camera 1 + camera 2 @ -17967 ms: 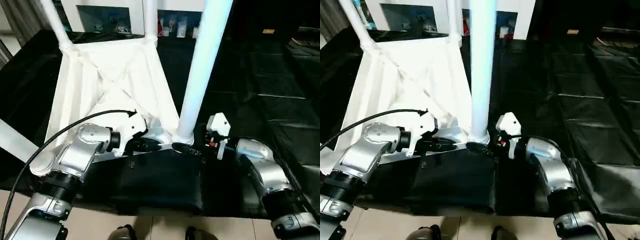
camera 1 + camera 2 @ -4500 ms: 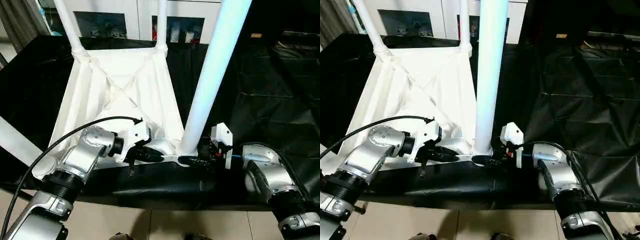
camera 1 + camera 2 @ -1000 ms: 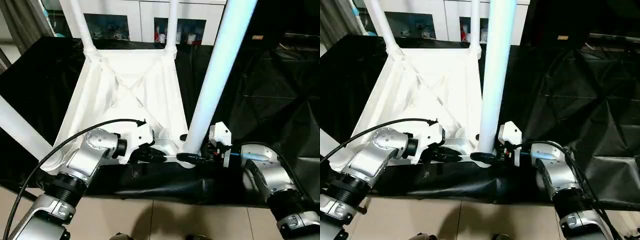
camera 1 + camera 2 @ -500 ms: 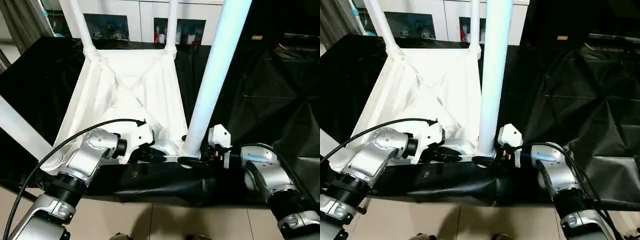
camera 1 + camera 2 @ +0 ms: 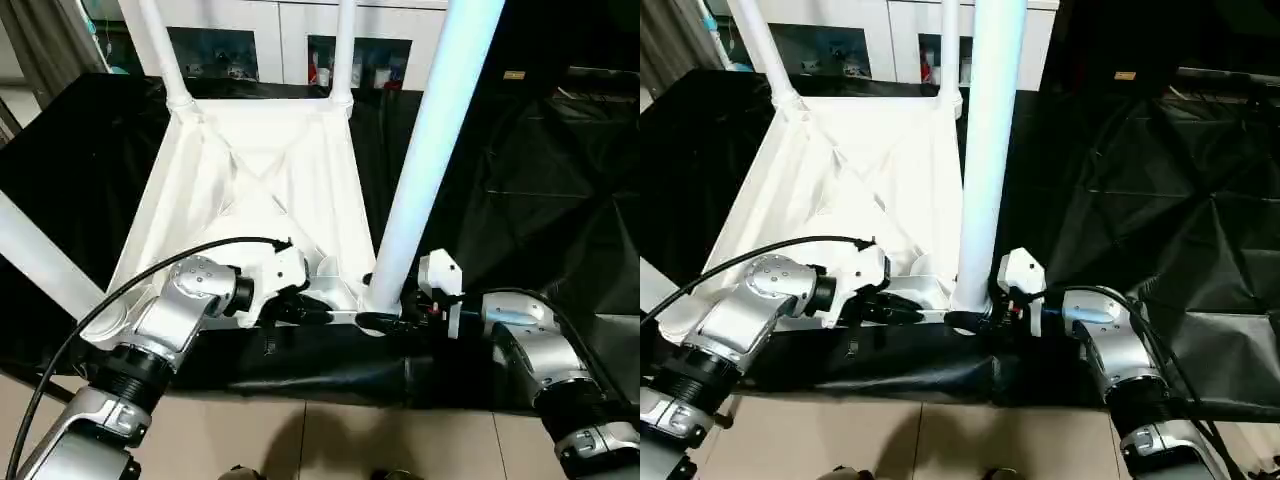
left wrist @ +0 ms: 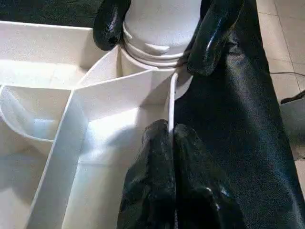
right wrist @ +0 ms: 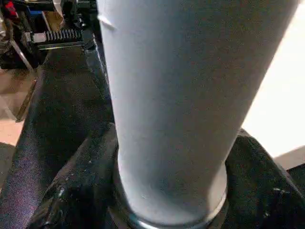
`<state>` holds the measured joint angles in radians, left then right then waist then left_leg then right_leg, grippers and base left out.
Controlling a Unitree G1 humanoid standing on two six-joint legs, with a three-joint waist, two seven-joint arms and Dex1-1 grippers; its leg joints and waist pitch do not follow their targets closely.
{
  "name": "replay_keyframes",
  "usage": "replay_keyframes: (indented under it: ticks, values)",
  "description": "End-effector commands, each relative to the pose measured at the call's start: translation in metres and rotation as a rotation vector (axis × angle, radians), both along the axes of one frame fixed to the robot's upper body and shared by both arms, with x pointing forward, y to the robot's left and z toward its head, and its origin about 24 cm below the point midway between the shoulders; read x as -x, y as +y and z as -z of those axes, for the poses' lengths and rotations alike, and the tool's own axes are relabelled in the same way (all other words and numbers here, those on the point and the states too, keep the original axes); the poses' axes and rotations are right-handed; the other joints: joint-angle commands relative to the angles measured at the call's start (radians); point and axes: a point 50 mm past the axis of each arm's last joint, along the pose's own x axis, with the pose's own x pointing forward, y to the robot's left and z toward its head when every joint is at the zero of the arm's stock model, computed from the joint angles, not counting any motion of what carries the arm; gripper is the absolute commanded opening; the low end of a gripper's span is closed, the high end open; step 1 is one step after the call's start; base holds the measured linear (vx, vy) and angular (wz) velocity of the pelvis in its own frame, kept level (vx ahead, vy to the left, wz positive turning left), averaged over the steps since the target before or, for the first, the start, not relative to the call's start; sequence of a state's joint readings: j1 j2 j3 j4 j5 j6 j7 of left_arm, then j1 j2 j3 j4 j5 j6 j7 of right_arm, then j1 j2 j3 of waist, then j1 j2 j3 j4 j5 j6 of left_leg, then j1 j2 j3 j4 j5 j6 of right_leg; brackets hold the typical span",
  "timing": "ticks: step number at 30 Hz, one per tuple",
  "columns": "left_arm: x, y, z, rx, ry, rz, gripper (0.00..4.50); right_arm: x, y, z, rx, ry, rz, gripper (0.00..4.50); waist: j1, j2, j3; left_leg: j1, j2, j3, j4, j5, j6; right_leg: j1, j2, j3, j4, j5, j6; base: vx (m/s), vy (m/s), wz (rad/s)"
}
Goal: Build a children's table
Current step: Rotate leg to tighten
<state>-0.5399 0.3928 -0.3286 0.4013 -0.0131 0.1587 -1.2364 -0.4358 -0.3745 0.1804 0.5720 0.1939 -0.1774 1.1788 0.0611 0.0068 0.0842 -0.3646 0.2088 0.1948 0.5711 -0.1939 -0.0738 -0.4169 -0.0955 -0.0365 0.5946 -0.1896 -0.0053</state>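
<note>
Left gripper (image 6: 167, 138) has its jaws pinched on the thin rim of the table top (image 5: 255, 190), right by the near corner socket. Right gripper (image 5: 385, 322) jaws wrap that socket's leg (image 5: 425, 150) at its base. Top lies upside down on the black-covered bench (image 5: 520, 170).

table top: white moulded plastic rectangular top (image 5: 262, 190), its underside crossed by X-shaped ribs, all one plain white
legs: long white plastic tube legs (image 5: 432, 140), plain, the nearest with a faint bluish sheen
floor cover: black crinkled sheet (image 5: 540, 170), glossy on the creases
floor: beige tiles (image 5: 330, 445) with darker joints
forearms: silver metal casings (image 5: 185, 300)
fingers: glossy black rubber fingers (image 6: 157, 181)
cable: thin black cable (image 5: 120, 285)
cabinet: white cabinet (image 5: 270, 30) with dark glass doors
</note>
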Motion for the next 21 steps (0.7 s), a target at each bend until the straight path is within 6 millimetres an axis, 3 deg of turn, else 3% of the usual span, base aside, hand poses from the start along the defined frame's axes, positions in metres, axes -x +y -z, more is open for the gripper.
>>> replay_keyframes:
  ticks: [1,5,7,9,10,12,14,16,19,21]
  values:
    - [0.015,0.007,0.031,-0.089,0.149,0.015,0.0,0.001,-0.009,0.006,0.015,0.027,0.034,2.7,0.002,-0.007,-0.052,0.005,0.017,0.002,-0.054,-0.077,0.147,0.055,-0.029,0.024,-0.041,0.027,-0.307,0.0,0.0,0.0]
    - [0.014,0.008,0.033,-0.097,0.152,-0.015,0.0,-0.003,-0.007,0.007,-0.015,0.026,0.11,2.69,0.001,-0.006,-0.051,0.005,0.018,0.002,-0.056,-0.089,0.142,0.053,-0.03,0.024,-0.044,0.008,-0.305,0.0,0.0,0.0]
    - [0.006,0.007,0.037,-0.102,0.139,-0.117,0.0,-0.014,-0.003,0.011,-0.043,0.014,0.281,2.69,-0.003,-0.005,-0.047,0.005,0.018,0.002,-0.06,-0.113,0.126,0.05,-0.031,0.026,-0.049,-0.035,-0.3,0.0,0.0,0.0]
    - [0.004,0.006,0.037,-0.098,0.134,-0.137,0.0,-0.016,-0.001,0.012,-0.049,0.018,0.321,2.69,-0.012,-0.008,-0.04,0.003,0.015,-0.004,-0.072,-0.19,0.074,0.053,-0.036,0.026,-0.064,-0.176,-0.264,0.0,0.0,0.0]
    - [-0.003,0.002,0.039,-0.098,0.12,-0.216,0.0,-0.02,0.008,0.015,-0.093,0.021,0.425,2.69,-0.014,-0.011,-0.038,0.002,0.015,-0.005,-0.074,-0.208,0.065,0.054,-0.037,0.026,-0.068,-0.215,-0.251,0.0,0.0,0.0]
    - [-0.011,-0.004,0.043,-0.104,0.102,-0.332,0.0,-0.023,0.022,0.019,-0.159,0.07,0.564,2.69,-0.022,-0.009,-0.031,0.012,0.014,-0.008,-0.085,-0.278,0.016,0.043,-0.037,0.031,-0.084,-0.362,-0.198,0.0,0.0,0.0]
    - [-0.017,-0.011,0.044,-0.084,0.103,-0.421,0.0,-0.024,0.034,0.022,-0.196,0.082,0.64,2.68,-0.024,-0.012,-0.032,0.009,0.012,-0.014,-0.088,-0.287,0.002,0.044,-0.039,0.03,-0.09,-0.413,-0.165,0.0,0.0,0.0]
    - [-0.027,-0.021,0.044,-0.065,0.089,-0.554,0.0,-0.026,0.05,0.033,-0.165,0.124,0.786,2.68,-0.024,-0.011,-0.029,0.014,0.008,-0.012,-0.09,-0.309,0.0,0.033,-0.034,0.031,-0.098,-0.438,-0.151,0.0,0.0,0.0]
    - [-0.034,-0.032,0.044,-0.062,0.05,-0.637,0.0,-0.024,0.066,0.041,-0.11,0.133,0.844,2.67,-0.026,-0.014,-0.028,0.015,0.005,-0.016,-0.094,-0.331,-0.009,0.032,-0.034,0.028,-0.106,-0.501,-0.117,0.0,0.0,0.0]
    - [-0.038,-0.036,0.044,-0.064,0.023,-0.669,0.0,-0.021,0.077,0.042,-0.104,0.139,0.814,2.67,-0.019,-0.013,-0.031,0.015,0.006,-0.013,-0.097,-0.307,0.017,0.032,-0.031,0.028,-0.11,-0.438,-0.109,0.0,0.0,0.0]
